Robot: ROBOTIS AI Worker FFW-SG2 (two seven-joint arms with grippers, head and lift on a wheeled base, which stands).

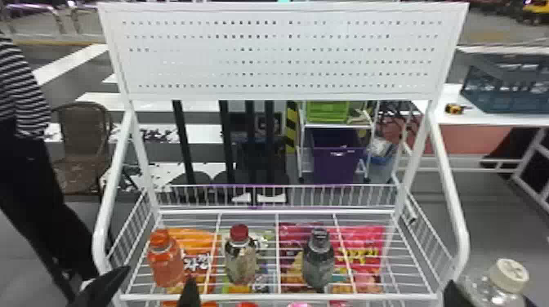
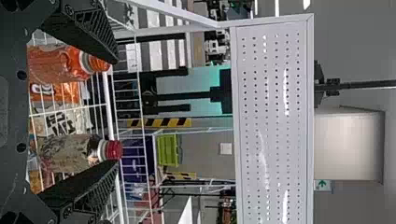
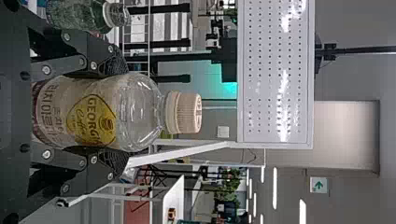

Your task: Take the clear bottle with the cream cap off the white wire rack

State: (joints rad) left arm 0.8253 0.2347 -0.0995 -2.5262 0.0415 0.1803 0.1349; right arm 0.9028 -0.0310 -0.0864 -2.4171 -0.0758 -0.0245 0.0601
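Right gripper [image 1: 490, 293] holding clear bottle [image 3: 137, 112], jaws against both sides, cream cap [image 3: 184, 112] beyond fingertips, bottle beside white wire rack [image 1: 277, 297], left gripper [image 1: 158, 272] jaws wide

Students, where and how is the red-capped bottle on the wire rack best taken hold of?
The red-capped bottle is probably best gripped round its body, below the neck, coming level from the front of the white wire rack, one finger each side. It stands upright, its body is wider than its cap, and there are gaps to the orange bottle and the dark-capped bottle.
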